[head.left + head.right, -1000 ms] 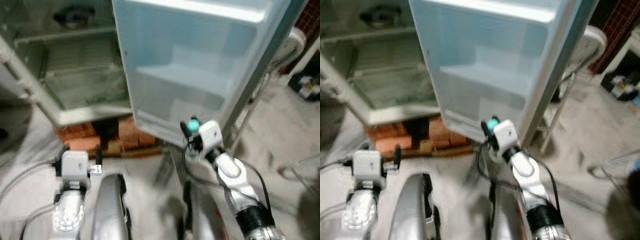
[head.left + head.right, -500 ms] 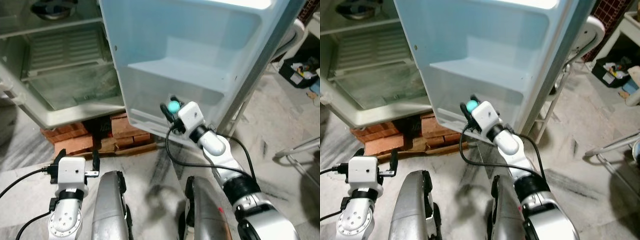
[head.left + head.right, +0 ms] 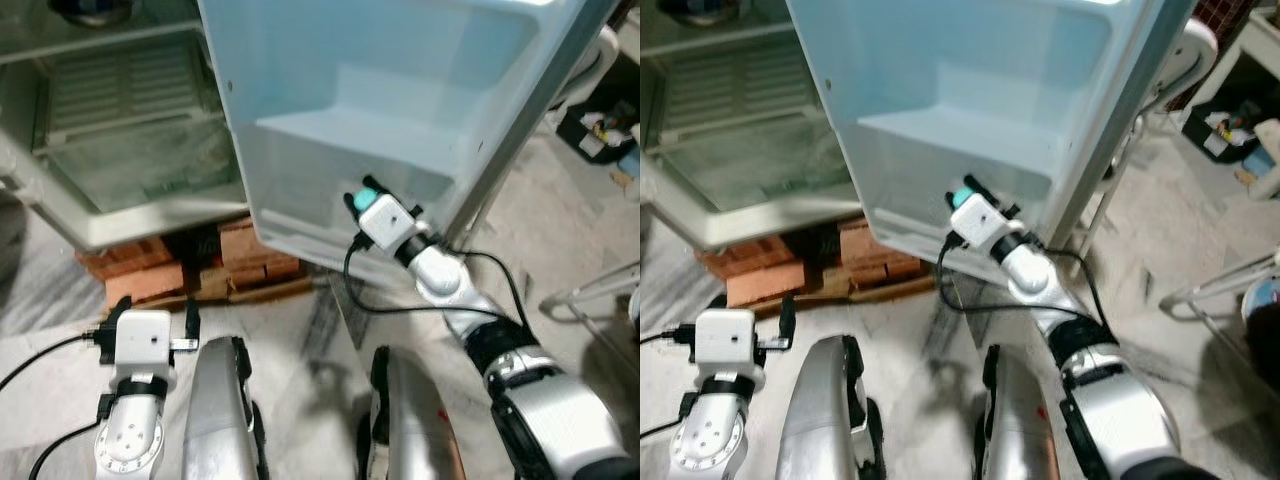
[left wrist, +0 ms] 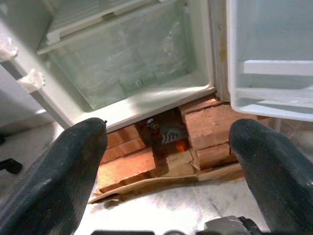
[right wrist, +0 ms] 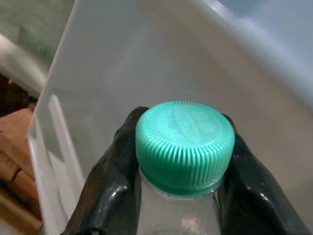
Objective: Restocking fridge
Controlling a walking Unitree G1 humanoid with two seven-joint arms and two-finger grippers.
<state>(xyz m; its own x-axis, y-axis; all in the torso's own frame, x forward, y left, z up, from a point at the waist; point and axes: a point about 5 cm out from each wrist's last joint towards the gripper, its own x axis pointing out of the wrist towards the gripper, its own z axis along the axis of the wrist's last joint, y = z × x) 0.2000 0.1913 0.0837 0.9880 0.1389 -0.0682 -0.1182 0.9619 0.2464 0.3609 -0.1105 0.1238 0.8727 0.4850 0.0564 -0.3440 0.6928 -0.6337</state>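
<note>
— Right hand (image 3: 368, 196) first: what has it got?

— Its two black fingers (image 5: 110, 186) are clamped on the neck of a clear bottle (image 5: 171, 218), just under the green ribbed cap (image 5: 184, 146). It holds the bottle up against the inside of the open fridge door (image 3: 400, 90), level with the lowest door shelf (image 3: 330, 215).

— Why hold it by the neck?

— My guess is that the grip leaves the body free to go down behind the shelf's front lip, and the cap gives the fingers a ledge so the bottle cannot slip through.

— And the left hand (image 4: 168, 161)?

— Low on the near left, fingers spread wide with nothing between them, facing the bricks (image 4: 205, 129) under the fridge and the empty crisper drawer (image 4: 122, 63). It looks idle.

— What has changed over the last second?

— A second ago the right hand was just above the door's bottom edge. Half a second ago it had risen to the shelf front. Now it sits further right and deeper toward the door, with the arm stretched out more. The camera has shifted too, so part of that is its own motion.

— So the bottle isn't stocked yet?

— No, it is in the hand, touching or nearly touching the door liner; which, I cannot tell.
</note>
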